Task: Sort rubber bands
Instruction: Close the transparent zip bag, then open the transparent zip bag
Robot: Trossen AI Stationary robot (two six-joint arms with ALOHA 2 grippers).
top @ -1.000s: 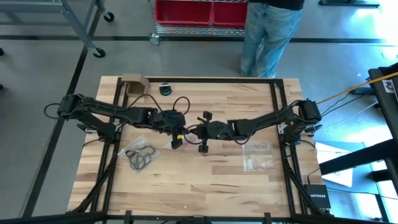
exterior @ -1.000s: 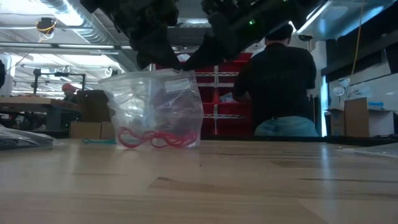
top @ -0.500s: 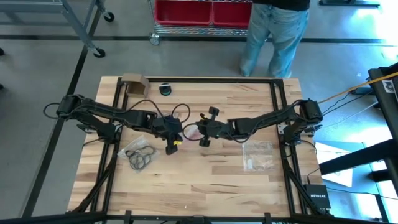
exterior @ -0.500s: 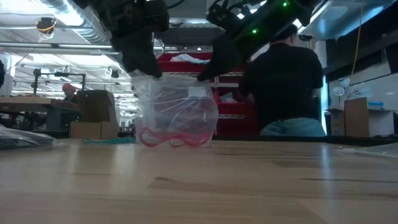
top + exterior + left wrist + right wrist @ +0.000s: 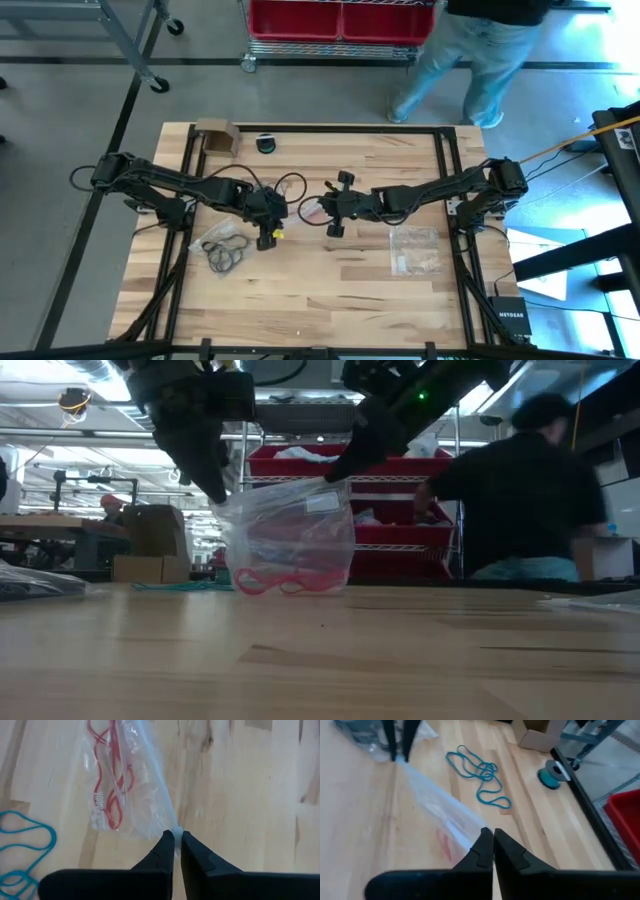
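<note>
A clear zip bag (image 5: 290,535) with red rubber bands (image 5: 285,581) at its bottom hangs stretched between my two grippers at mid-table. My left gripper (image 5: 176,836) is shut on one upper corner and my right gripper (image 5: 492,834) on the other. In the low view the left gripper (image 5: 215,495) stands at the bag's left top and the right gripper (image 5: 335,472) at its right top. Teal rubber bands (image 5: 480,772) lie loose on the wood beyond the bag. Black rubber bands (image 5: 227,252) lie on a flat bag toward the table's left. My left gripper pinches the bag's upper corner (image 5: 172,826) between its two fingertips, coming steeply from above. The film runs taut away from the fingers. The bag hangs below, its bottom with the red bands at the tabletop. My right gripper pinches the bag's opposite upper edge (image 5: 476,826) between its two fingertips, slanting down from the table's right. The film is drawn taut across to the left gripper's fingers (image 5: 395,745).
Another clear bag (image 5: 415,250) lies flat toward the right. A cardboard box (image 5: 215,135) and a tape roll (image 5: 265,143) stand at the far edge. A person (image 5: 520,500) moves behind the table. Bare wood lies along the near side.
My left gripper has gone toward the table's left edge and tipped more steeply down. My right gripper has stayed at about the same height and turned slightly. The bag's top has been drawn out taut between them, and the bag has turned.
</note>
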